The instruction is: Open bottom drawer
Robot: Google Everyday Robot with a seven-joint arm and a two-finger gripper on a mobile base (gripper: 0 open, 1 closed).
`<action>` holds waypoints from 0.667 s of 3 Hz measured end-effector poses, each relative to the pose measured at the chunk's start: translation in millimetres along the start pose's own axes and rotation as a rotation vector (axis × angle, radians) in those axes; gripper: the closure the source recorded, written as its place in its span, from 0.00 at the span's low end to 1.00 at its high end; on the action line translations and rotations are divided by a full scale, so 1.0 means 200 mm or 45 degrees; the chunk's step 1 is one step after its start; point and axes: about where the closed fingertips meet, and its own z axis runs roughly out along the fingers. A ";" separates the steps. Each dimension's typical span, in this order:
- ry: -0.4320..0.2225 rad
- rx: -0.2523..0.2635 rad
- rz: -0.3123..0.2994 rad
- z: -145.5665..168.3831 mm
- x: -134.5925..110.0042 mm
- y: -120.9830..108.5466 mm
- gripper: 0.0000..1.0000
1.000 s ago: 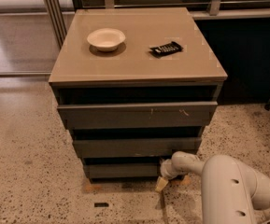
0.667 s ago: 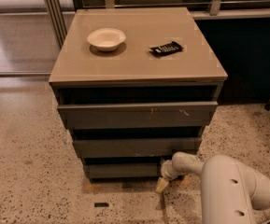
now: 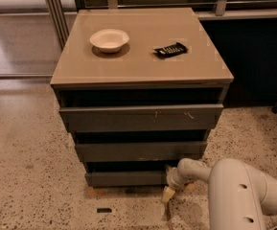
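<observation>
While eyeing the bottom drawer (image 3: 128,178), found the tool (image 3: 168,193) low by its right end, front running leftward; could not tell whether apart or together.

Office-like terrazzo floor (image 3: 23,176), glass partition (image 3: 18,37); tool (image 3: 168,194) near floor.

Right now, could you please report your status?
Claw low, at right corner of bottom drawer. Drawer looks slightly open. Small dark item on floor in front.
</observation>
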 end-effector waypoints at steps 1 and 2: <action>0.008 -0.052 0.004 -0.05 0.00 0.08 0.00; -0.003 -0.128 0.020 -0.12 0.00 0.17 0.00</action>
